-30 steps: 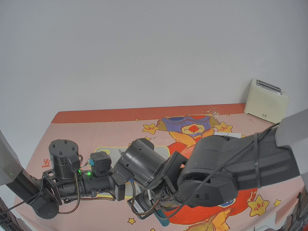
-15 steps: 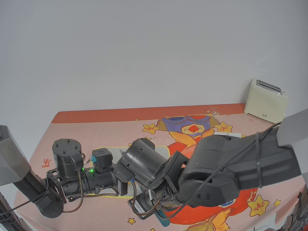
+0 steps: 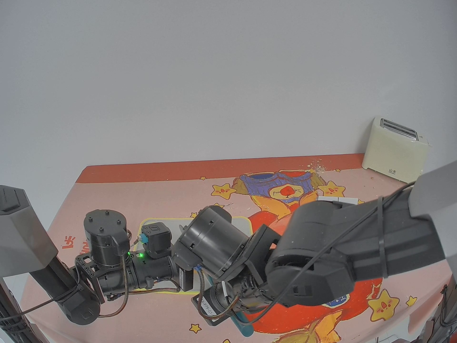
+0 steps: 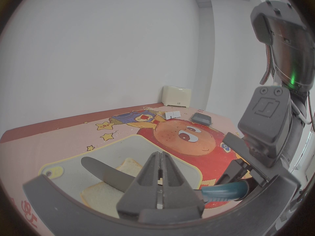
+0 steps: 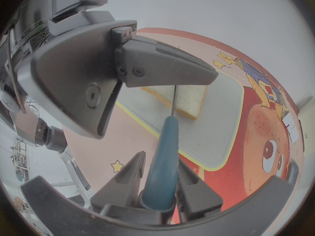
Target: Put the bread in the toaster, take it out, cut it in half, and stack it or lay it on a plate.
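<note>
Cut step in hand. R tool (image 5: 160,167) clamps knife (image 4: 105,174) by its teal handle, blade across bread (image 5: 185,99) on cutting board (image 5: 220,122), lower centre of head frame. L tool (image 4: 159,163) clenched, empty, just over bread. Next, prob: press down, saw through middle w/o dragging bread.
</note>
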Motion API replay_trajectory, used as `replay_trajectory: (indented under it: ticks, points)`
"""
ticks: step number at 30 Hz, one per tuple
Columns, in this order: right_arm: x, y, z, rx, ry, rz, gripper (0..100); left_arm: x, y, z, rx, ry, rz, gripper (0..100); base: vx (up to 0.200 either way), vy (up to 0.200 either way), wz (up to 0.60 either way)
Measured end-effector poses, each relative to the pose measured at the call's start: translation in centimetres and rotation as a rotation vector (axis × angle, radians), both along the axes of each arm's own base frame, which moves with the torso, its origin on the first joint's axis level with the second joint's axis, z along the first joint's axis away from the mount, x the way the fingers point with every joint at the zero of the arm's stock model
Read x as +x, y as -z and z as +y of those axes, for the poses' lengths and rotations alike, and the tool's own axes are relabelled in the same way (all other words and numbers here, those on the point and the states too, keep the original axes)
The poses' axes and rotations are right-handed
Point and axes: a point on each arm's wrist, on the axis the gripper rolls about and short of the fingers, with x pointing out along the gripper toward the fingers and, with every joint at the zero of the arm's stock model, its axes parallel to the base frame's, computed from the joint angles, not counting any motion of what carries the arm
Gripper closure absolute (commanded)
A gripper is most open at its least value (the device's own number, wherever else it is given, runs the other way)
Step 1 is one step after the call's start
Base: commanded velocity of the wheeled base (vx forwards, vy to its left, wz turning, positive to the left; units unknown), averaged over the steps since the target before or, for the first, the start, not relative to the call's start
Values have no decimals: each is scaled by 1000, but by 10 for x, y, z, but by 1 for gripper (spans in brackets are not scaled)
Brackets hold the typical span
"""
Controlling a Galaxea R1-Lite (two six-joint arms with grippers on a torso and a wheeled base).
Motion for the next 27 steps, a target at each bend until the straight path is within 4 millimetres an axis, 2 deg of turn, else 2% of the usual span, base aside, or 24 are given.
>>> replay_trajectory:
  ticks: [10,21,27]
  points:
    - [0,1,0,-2,0,2,100,-1,3,0,-3,1,9,100,0,0,0]
    - [0,0,0,2,-1,1,100,13,-11,-5,-130,-52,-3,100,0,0,0]
    - [-1,-1,0,4,-2,4,100,21,-14,4,-137,-93,-17,100,0,0,0]
